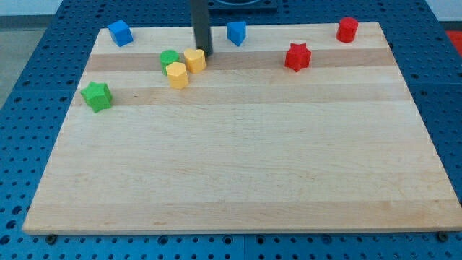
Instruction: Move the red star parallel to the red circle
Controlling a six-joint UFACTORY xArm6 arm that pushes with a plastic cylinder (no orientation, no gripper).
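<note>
Locate the red star (pixel 297 57) near the view's top, right of centre, on the wooden board (pixel 238 173). The red circle (pixel 347 29) stands apart from it, toward the view's top right corner. My tip (pixel 204 51) rests just right of the yellow heart (pixel 194 60), well left of the star. No gripper is fitted; the rod only pushes. Expect the star to be light, rigid and free-sliding. Push against a flat between points, since off-centre contact will probably spin it.
</note>
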